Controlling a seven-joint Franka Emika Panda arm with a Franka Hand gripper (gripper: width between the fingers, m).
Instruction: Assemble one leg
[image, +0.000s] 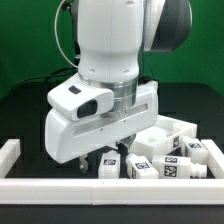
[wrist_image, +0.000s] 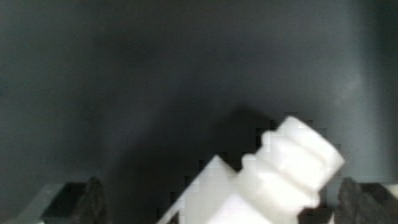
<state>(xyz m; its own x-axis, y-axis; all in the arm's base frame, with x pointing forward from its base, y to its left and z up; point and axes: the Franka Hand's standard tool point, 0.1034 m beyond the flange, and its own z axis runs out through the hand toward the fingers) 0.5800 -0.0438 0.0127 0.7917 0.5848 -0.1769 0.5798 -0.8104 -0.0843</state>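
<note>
Nearest the lens runs a low white plastic wall (image: 60, 190), and just behind it, directly beneath the pincer (wrist_image: 215, 198), the leg (wrist_image: 270, 172), a small chunky white plastic post, lies on the dark tabletop (wrist_image: 125, 90). Spread wide and pinching nothing, the pincer straddles it, the post closer to one finger. Its long axis seems to slant across the gap, so a wrist turn looks needed before closing.
</note>
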